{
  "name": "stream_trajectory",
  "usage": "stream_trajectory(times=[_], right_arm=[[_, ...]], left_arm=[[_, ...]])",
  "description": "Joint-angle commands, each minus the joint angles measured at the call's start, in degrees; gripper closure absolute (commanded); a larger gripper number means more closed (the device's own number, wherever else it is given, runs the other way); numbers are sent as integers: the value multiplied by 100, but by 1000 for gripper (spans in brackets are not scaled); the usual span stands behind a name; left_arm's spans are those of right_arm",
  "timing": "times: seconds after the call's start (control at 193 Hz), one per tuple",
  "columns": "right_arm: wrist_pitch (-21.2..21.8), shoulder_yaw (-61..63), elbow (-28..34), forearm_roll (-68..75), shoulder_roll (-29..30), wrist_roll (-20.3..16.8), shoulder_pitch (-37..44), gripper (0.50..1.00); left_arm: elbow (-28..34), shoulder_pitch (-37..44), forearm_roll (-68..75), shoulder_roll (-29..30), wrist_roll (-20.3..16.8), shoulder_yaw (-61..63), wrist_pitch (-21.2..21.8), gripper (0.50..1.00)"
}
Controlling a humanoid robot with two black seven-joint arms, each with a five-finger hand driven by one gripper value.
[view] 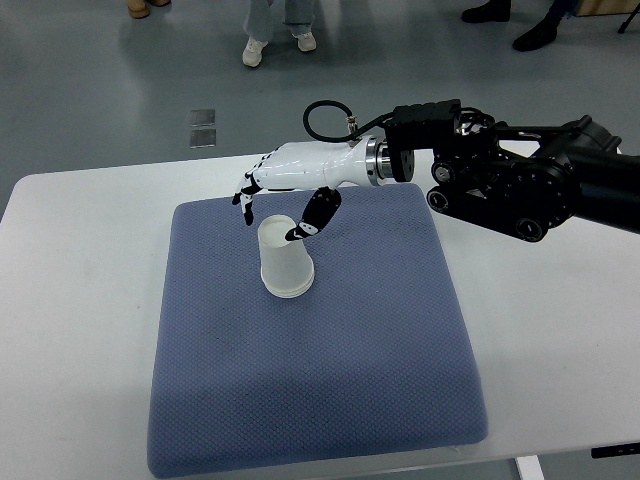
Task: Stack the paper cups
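A white paper cup [284,264] stands on the blue cushion [310,380], left of its middle, with a wider rim showing at its foot; whether it is one cup or a stack I cannot tell. My right hand [278,208] reaches in from the right on its black and white arm and hovers just above and behind the cup's top. Its fingers [248,198] are spread to the upper left of the rim. The thumb [314,216] hangs at the rim's right side, its tip overlapping the edge. The hand holds nothing. My left arm is out of view.
The cushion lies on a white table [560,330] whose edges show at the left and at the bottom right. The bulky black forearm [510,185] crosses the table's upper right. Beyond the table, people's shoes [280,42] stand on the grey floor.
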Motion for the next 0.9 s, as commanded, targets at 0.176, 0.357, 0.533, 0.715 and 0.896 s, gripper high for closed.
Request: stream_trajectory(times=[0.176,0.357,0.533,0.715,0.896], right_arm=[[92,641,-194,260,-104,-47,-2,638],[92,949,-677,1349,-112,-64,-19,638],[83,957,-1231,2906,-95,-135,-89,638],[83,966,-1591,4337,-112,-231,-177,636],[4,975,-1802,5700,-112,-240,-212,638]], left_arm=[[0,0,0,0,2,0,0,500],[0,0,0,0,2,0,0,500],[0,0,0,0,2,9,0,500],[0,0,0,0,2,9,0,500],[0,0,0,0,2,0,0,500]])
